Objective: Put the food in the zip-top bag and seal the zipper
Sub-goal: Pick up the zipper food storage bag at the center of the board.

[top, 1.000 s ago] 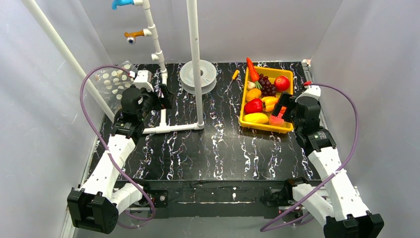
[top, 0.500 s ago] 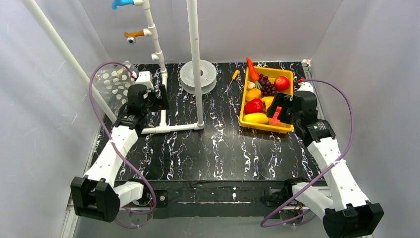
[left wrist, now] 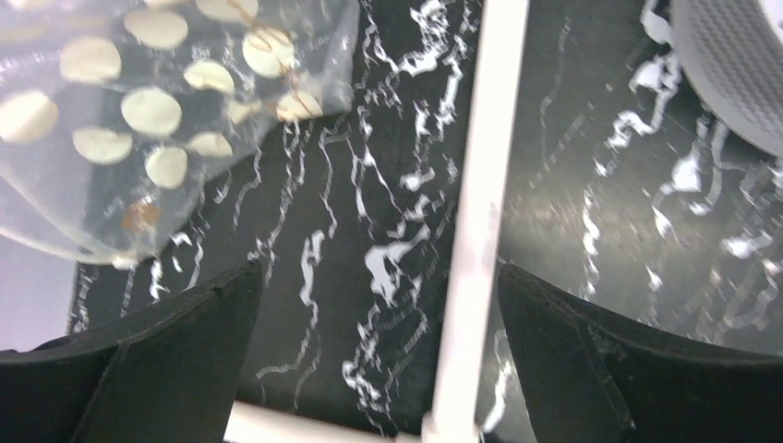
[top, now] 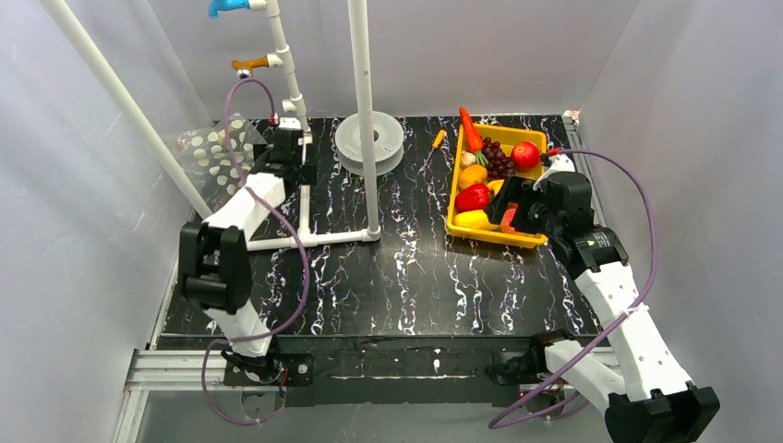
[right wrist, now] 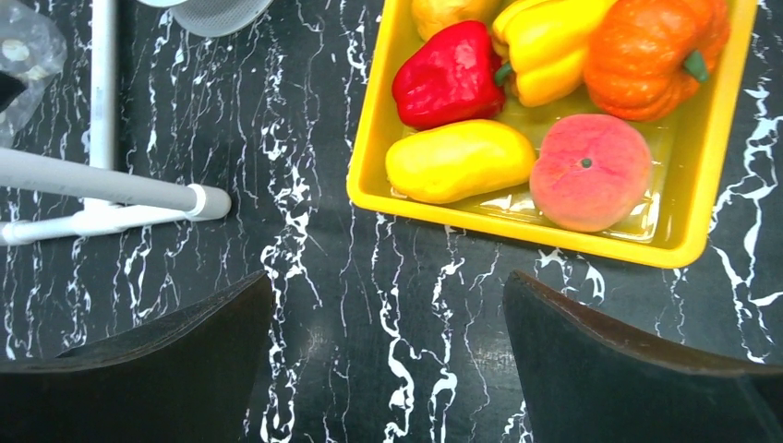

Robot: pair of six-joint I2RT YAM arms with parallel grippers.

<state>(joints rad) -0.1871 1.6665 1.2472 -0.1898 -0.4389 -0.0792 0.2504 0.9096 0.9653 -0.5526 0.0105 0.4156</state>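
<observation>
Both arms are stretched out from the near edge and nothing is bagged yet, so this reads as the opening reach. On the right, the right tool (right wrist: 388, 314) hangs over the black counter (right wrist: 369, 277) just short of the yellow tray (right wrist: 517, 231), fingers spread wide with nothing between them. Right ahead of it in the tray, the yellow fruit (right wrist: 459, 161) and the peach (right wrist: 591, 171) lie along the near wall. The red pepper (right wrist: 448, 74) and yellow pepper (right wrist: 545, 55) sit behind them, and the carrot (top: 470, 129) is up at the far end.

Across on the left, the left tool (left wrist: 379, 305) is also wide apart and empty, and a white pipe (left wrist: 471, 212) on the counter shows between its fingers. Beyond its left finger, and apart from it, sits the dotted bag (left wrist: 120, 120), crumpled in the far-left corner. Its zipper can't be picked out from here.

Next call, by the look of it: the left tool must clear that pipe, swing left and pinch the bag near its mouth, wherever that lies. The right should drop squarely onto the nearest fruit, since it looks glossy and rounded.
</observation>
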